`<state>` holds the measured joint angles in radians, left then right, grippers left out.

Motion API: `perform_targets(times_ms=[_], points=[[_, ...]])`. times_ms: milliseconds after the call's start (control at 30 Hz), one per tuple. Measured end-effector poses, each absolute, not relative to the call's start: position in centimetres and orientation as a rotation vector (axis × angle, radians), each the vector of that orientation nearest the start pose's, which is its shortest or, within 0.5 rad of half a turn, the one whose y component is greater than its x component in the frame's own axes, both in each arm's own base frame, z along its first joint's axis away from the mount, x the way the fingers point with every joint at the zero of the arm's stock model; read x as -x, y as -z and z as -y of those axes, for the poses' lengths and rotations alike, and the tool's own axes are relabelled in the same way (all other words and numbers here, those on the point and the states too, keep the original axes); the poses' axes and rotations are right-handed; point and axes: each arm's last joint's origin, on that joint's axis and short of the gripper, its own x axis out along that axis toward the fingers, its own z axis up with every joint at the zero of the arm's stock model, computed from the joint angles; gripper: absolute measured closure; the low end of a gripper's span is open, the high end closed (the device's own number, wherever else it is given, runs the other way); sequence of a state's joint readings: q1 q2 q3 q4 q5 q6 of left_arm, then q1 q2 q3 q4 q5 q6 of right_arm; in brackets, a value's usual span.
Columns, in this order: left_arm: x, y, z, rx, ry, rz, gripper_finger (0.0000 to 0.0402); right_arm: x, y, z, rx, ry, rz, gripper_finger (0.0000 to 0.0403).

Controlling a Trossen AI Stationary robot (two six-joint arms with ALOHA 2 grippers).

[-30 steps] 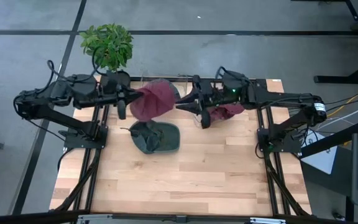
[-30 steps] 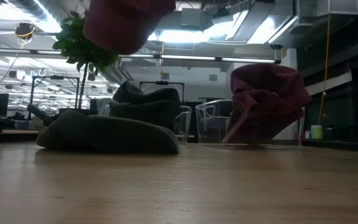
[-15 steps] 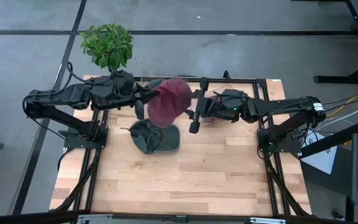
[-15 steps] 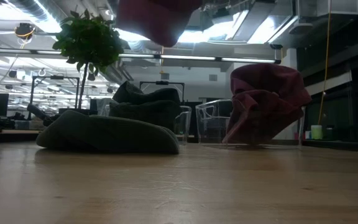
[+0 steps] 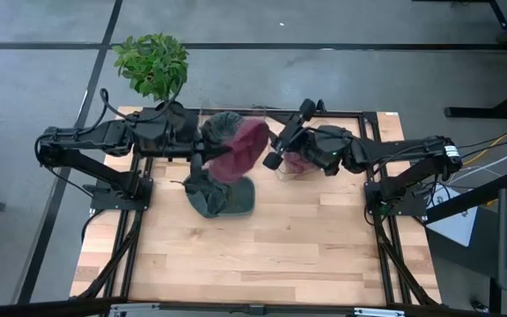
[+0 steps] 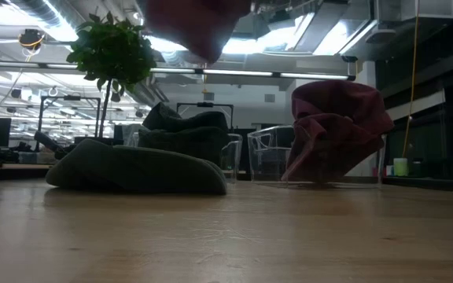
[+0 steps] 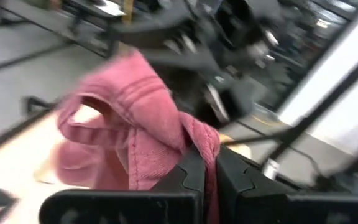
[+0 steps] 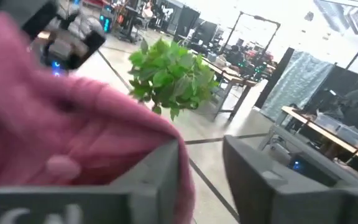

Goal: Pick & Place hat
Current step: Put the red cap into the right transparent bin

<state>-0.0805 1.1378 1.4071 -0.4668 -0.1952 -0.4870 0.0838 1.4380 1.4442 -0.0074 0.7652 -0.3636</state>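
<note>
A maroon hat [image 5: 240, 150] hangs high above the table's far middle, and my left gripper [image 7: 207, 163] is shut on it. The low view shows only its lower part [image 6: 195, 22] at the picture's top. My right gripper [image 8: 201, 169] is open, level with the hat and right beside it on its right side [image 5: 273, 151]; the hat's cloth [image 8: 55, 143] fills the view next to one finger. A dark green hat [image 5: 220, 195] lies flat on the table below the held one. My left gripper pinches a fold of the maroon hat's cloth [image 7: 199, 140] between its two fingers, coming about level from the table's left. The hat is lifted clear and bunches out beyond the fingers, sagging a little. My right gripper: whether its finger [image 8: 160, 180] touches the hat, I cannot tell.
Two clear containers stand along the far edge: one [image 6: 234, 153] holds a dark green hat [image 6: 183, 127], the other [image 6: 270, 153] a crumpled maroon hat [image 6: 336, 130]. A potted plant [image 5: 152, 63] stands at the far left corner. The wooden table's near half [image 5: 253, 255] is bare.
My left gripper has carried the maroon hat toward the table's right, over the green hat, and the hat stays lifted clear. My right gripper has swung round and rolled, its fingers now turned toward the held hat and the far edge.
</note>
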Motion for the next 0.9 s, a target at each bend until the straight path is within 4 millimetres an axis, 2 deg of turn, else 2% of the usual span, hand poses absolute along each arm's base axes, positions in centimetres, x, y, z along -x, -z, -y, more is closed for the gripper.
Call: perform_targets(times_ms=[167, 267, 367, 600, 767, 900], points=[[-22.4, -45.0, 2.0, 0.388, 0.008, -0.175, 0.0394, -31.6, -43.7, 0.3, 0.311, 0.701, -0.121, 0.0331], [-22.4, -45.8, 2.5, 0.330, 0.084, -0.106, 0.0394, -31.5, -43.5, 0.9, 0.323, 0.668, -0.161, 0.0344], [-22.0, -46.6, 2.7, 0.266, 0.090, -0.026, 0.0396, -31.6, -43.0, 0.8, 0.286, 0.567, -0.191, 0.0346], [-20.2, -47.3, 2.3, 0.249, 0.043, 0.005, 0.0394, -30.7, -42.5, 0.5, 0.192, 0.444, -0.253, 0.0322], [-19.0, -47.2, 2.1, 0.305, 0.010, -0.035, 0.0396, -28.7, -44.3, 0.3, 0.076, 0.339, -0.156, 0.0295], [-19.0, -46.9, 2.0, 0.320, -0.008, -0.055, 0.0394, -28.3, -45.4, -0.2, -0.008, 0.185, -0.066, 0.0265]])
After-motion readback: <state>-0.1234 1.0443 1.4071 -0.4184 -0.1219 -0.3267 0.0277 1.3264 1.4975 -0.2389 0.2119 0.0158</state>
